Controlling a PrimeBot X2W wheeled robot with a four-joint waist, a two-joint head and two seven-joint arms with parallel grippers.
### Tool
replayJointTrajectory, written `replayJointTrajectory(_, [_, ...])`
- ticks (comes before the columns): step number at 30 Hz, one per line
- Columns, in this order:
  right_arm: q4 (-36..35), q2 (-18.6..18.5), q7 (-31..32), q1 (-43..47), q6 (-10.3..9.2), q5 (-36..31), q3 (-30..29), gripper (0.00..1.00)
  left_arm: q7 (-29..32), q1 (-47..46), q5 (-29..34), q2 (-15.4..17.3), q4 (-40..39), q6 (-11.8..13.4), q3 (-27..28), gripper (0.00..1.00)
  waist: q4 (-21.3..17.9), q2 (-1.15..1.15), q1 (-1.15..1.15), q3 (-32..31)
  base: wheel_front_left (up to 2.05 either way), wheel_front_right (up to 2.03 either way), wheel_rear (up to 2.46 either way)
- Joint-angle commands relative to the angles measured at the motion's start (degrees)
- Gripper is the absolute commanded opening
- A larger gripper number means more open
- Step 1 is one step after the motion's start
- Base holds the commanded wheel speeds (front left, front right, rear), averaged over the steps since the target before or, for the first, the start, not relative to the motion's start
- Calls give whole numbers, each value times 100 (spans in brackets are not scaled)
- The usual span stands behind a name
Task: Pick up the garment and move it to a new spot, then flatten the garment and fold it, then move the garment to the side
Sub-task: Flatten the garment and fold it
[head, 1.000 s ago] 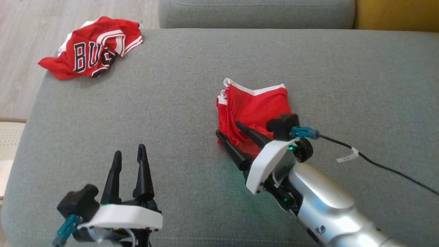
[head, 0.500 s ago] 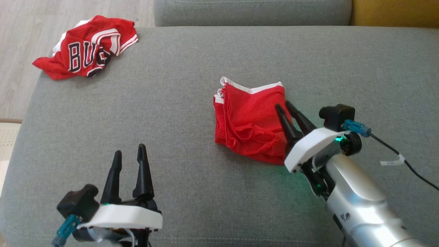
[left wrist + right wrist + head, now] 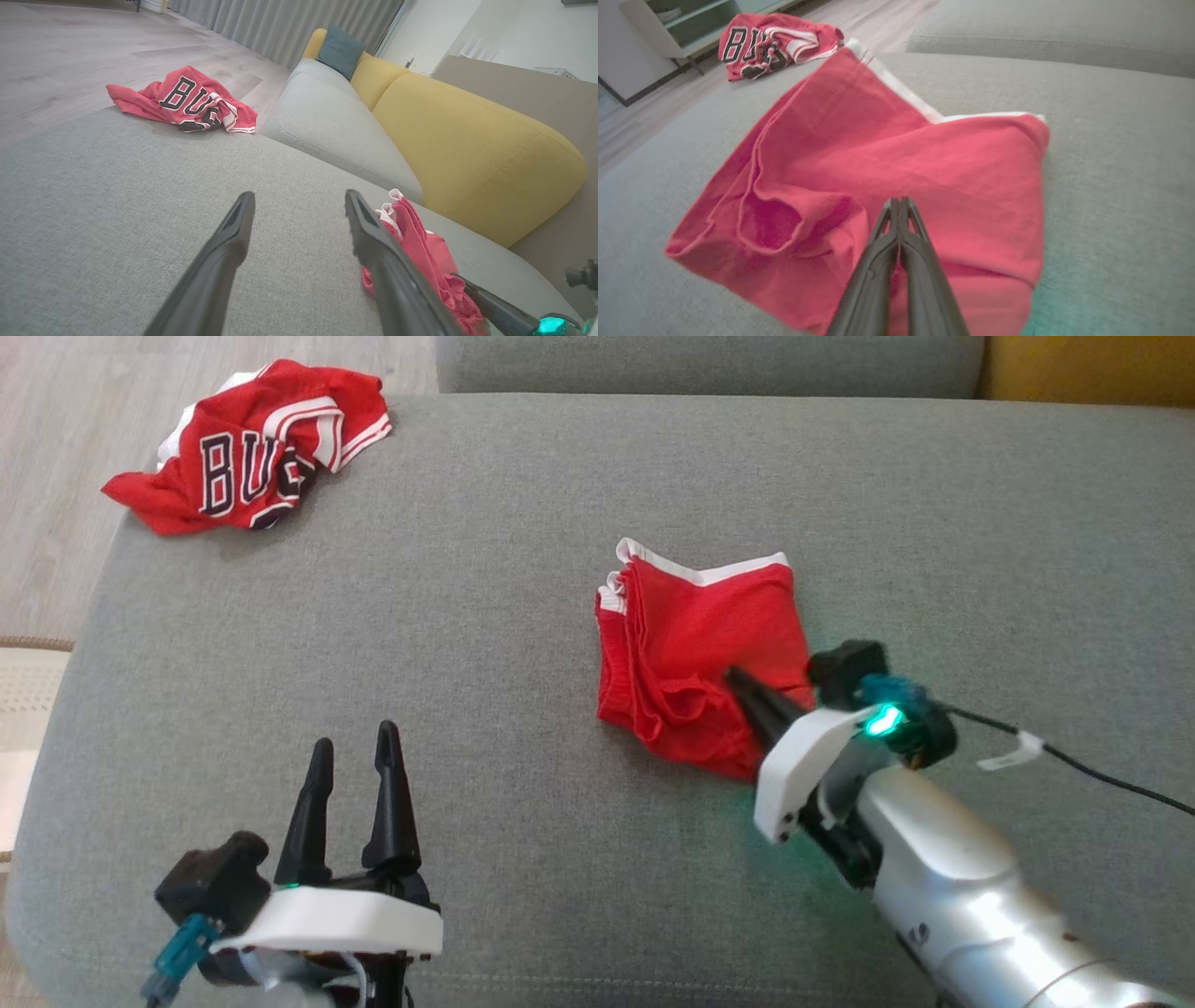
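Note:
The garment [image 3: 695, 644] is a pair of red shorts with white trim, folded and lying in the middle of the grey sofa seat [image 3: 523, 616]. My right gripper [image 3: 733, 674] is shut, its fingers pressed together over the garment's near right corner. In the right wrist view the closed fingertips [image 3: 899, 201] lie above the red cloth [image 3: 887, 154], with no fold visibly pinched between them. At the lower left my left gripper [image 3: 355, 747] stands open with nothing in it, well clear of the garment. The left wrist view shows its spread fingers [image 3: 233, 233] above bare cushion, the garment [image 3: 420, 247] just to their right.
A crumpled red jersey [image 3: 252, 448] with black letters lies at the seat's far left corner, partly over the edge. A second grey cushion [image 3: 709, 359] lies behind, with a yellow sofa back [image 3: 467, 140] beyond. Wooden floor [image 3: 56, 429] is at the left. A black cable [image 3: 1102, 775] trails from my right wrist.
My right gripper has gone from open to shut. It has moved from the garment's near left edge to its near right corner. The left gripper has not moved; the camera shifted slightly.

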Motion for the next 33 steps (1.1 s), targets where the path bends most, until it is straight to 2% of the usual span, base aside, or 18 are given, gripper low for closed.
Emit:
replayJointTrajectory(1, [-172,20,35,-154,37,140,243,0,-70,-250,7,-17,-169,13,155,100,6,0,0,13,0,0,0])
replayJointTrajectory(9, [-902,-169,268,-147,37,1066,1606,0,-70,-285,1,-17,-184,12,173,100,5,0,0,56,0,0,0])
replayJointTrajectory(14, [-1219,-343,235,-201,37,1514,2227,0,-70,-292,6,-17,-177,12,177,100,-5,0,0,62,0,0,0])
replayJointTrajectory(18, [-1199,-352,172,-238,37,1708,2448,0,-70,-296,6,-17,-172,18,177,100,-19,0,0,70,0,0,0])
replayJointTrajectory(25, [-984,-163,-77,-328,37,2044,2791,0,-70,-322,-3,-17,-171,21,171,100,-48,0,0,81,0,0,0])
replayJointTrajectory(30, [-1028,-224,-322,-320,37,2125,2968,0,-70,-295,-12,-17,-182,38,190,100,-87,0,0,47,0,0,0])
replayJointTrajectory(31, [-1048,-246,-387,-304,37,2136,2983,6,-70,-283,-14,-17,-188,41,197,100,-101,0,0,37,0,0,0])
replayJointTrajectory(33, [-1116,-291,-526,-262,37,2161,2992,32,-70,-257,-17,-17,-201,47,213,100,-133,0,0,13,0,0,0])
